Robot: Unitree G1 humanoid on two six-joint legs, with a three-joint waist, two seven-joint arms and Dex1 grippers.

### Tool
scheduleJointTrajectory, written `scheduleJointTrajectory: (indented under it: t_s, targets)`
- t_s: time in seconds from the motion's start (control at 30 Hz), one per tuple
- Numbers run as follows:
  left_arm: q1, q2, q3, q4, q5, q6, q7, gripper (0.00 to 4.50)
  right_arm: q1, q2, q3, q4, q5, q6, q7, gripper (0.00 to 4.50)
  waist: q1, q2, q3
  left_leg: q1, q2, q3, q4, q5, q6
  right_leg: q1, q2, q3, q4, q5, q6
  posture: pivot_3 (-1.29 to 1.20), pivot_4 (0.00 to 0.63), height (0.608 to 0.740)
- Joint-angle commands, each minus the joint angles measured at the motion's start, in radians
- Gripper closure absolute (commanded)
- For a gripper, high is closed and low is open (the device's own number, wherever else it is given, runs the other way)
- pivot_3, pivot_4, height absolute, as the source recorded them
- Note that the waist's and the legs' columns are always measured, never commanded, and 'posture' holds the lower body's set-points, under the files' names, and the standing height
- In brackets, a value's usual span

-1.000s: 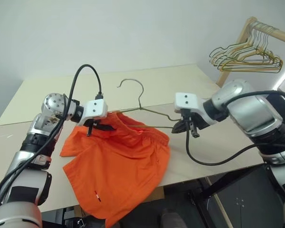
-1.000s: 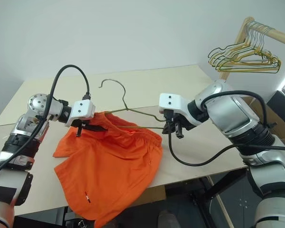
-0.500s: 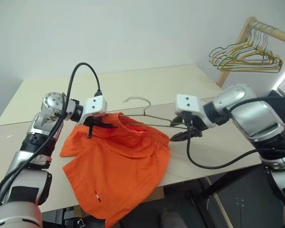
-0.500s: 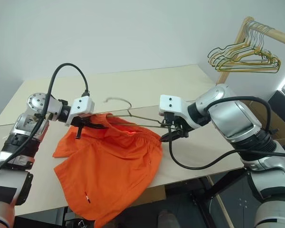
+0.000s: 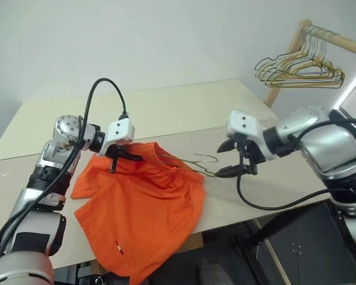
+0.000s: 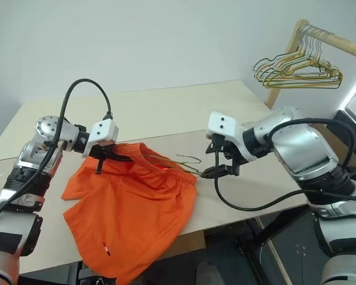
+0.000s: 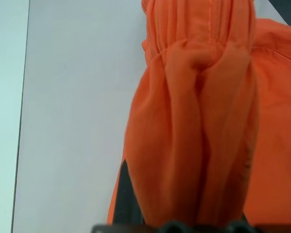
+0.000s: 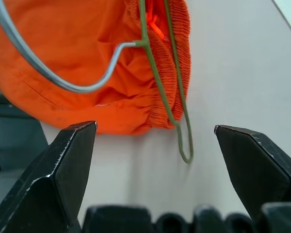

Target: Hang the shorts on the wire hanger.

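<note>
The right gripper (image 6: 216,160) has let go of the wire hanger (image 5: 197,164): a second ago it pinched the wire's end with the hook standing up over the table, and now its two black fingers (image 8: 65,165) stand wide apart with the hanger propped in the raised waistband.

The hanger lies partly inside the waistband of the shorts (image 6: 130,205), one wire corner poking out just short of the open right gripper, not touching it (the wrist view shows a strip of bare tabletop between fingertips and wire). Its curved hook sticks up in the air, clear of the table.

The left gripper (image 5: 127,155) is clamped together on the gathered waistband at the far left corner of the shorts, holding that edge a little off the table; the fabric bunches into folds around the fingers.

The shorts are bright orange and rumpled. One leg spreads flat to the left of the waistband, and the other drapes over the table's near edge and hangs below it, a tiny white mark near its hem.

Beyond the shorts the pale tabletop lies open to the far edge and the wall. To the right of the shorts, past the table's corner, a wooden rail (image 5: 320,35) carries a bunch of gold and green wire hangers (image 5: 299,68), well apart from both arms.
</note>
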Motion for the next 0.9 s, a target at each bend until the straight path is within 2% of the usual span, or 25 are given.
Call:
scheduleJointTrajectory:
  t_s: [0.03, 0.17, 0.43, 0.57, 0.77, 0.9]
  targets:
    - [-0.016, 0.002, 0.015, -0.035, -0.013, 0.010, -0.002, 4.14, 0.013, -0.016, -0.029, 0.005, 0.016, 0.003, -0.006, 0.01, -0.003, 0.000, 0.000, 0.000, 0.000, 0.000, 0.000, 0.000, 0.000, 0.000, 0.000, 0.000, 0.000, 0.000, 0.000, -0.18, 0.000, 0.740]
    - [-0.013, 0.002, 0.015, -0.041, -0.012, 0.016, -0.001, 4.14, 0.080, 0.026, -0.007, 0.025, 0.000, 0.014, -0.073, 0.01, -0.006, 0.000, 0.000, 0.000, 0.000, -0.001, 0.000, 0.000, 0.000, 0.001, 0.000, 0.000, -0.001, 0.000, 0.000, -0.18, 0.000, 0.740]
    - [-0.010, 0.011, 0.018, -0.049, -0.010, 0.021, -0.004, 4.14, 0.166, 0.219, 0.028, 0.167, -0.094, -0.029, -0.312, 0.01, -0.018, 0.000, 0.000, 0.000, 0.000, -0.002, 0.000, 0.000, 0.000, 0.001, 0.000, 0.000, 0.001, 0.000, 0.000, -0.17, 0.000, 0.740]
    - [-0.001, 0.017, 0.020, -0.062, -0.013, 0.027, -0.007, 4.14, 0.181, 0.213, 0.035, 0.173, -0.108, -0.059, -0.313, 0.88, -0.016, 0.000, 0.000, -0.001, -0.001, -0.002, 0.001, 0.000, 0.000, 0.001, -0.001, 0.000, 0.000, 0.000, 0.001, -0.16, 0.000, 0.740]
    - [0.003, 0.018, 0.021, -0.067, -0.013, 0.032, -0.005, 4.14, 0.171, 0.223, 0.023, 0.218, -0.118, -0.089, -0.328, 3.13, -0.018, 0.000, 0.000, 0.000, -0.001, -0.002, 0.001, 0.000, 0.000, 0.001, -0.001, 0.000, 0.000, 0.000, 0.001, -0.16, 0.000, 0.740]
    - [0.014, 0.023, 0.023, -0.078, -0.015, 0.036, -0.004, 4.14, 0.174, 0.203, 0.001, 0.203, -0.116, -0.123, -0.311, 4.30, -0.018, 0.000, 0.000, 0.000, -0.001, -0.002, 0.001, 0.000, 0.000, 0.001, -0.001, 0.000, 0.000, 0.000, 0.001, -0.16, 0.000, 0.740]
